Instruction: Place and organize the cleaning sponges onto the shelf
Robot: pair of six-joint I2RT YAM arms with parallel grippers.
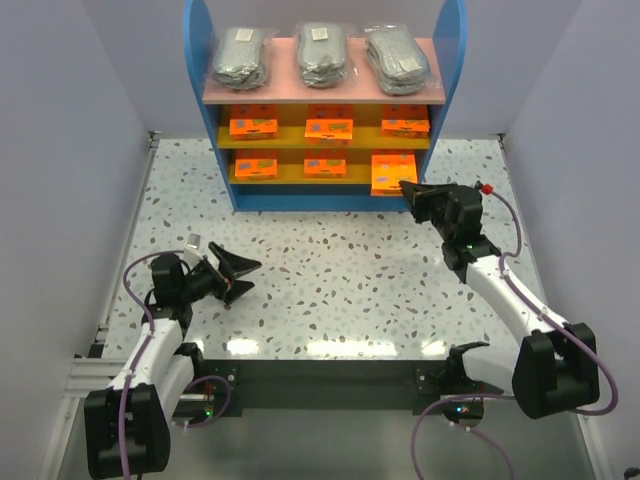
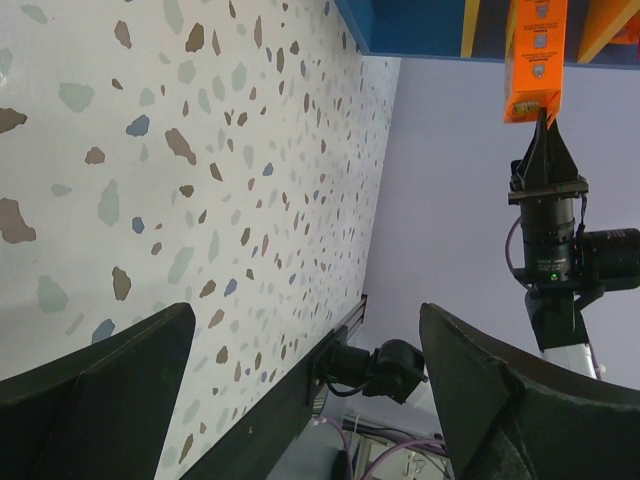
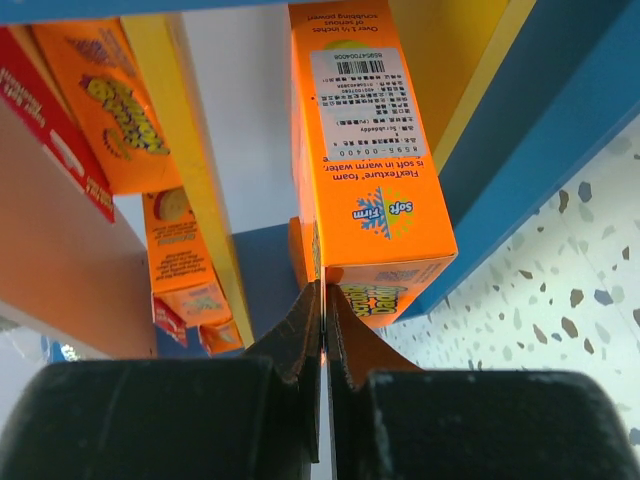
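Note:
The shelf (image 1: pixel 320 200) stands at the table's far edge. Three clear bags of grey scrub pads (image 1: pixel 322 52) lie on its pink top board. Three orange packets (image 1: pixel 329 128) sit on the upper yellow board and two (image 1: pixel 254 166) on the lower one. A sixth orange packet (image 1: pixel 393 172) sticks out of the lower right bay. My right gripper (image 1: pixel 405 187) is shut against its near edge; in the right wrist view the closed tips (image 3: pixel 322 290) press against the packet (image 3: pixel 370 150). My left gripper (image 1: pixel 252 277) is open and empty, low over the table at the near left (image 2: pixel 305 315).
Grey walls enclose the speckled table (image 1: pixel 330 270) on both sides. The shelf's blue side panel (image 3: pixel 540 130) stands just right of the jutting packet. In the left wrist view the right arm (image 2: pixel 550 240) and the jutting packet (image 2: pixel 535 60) show across the table.

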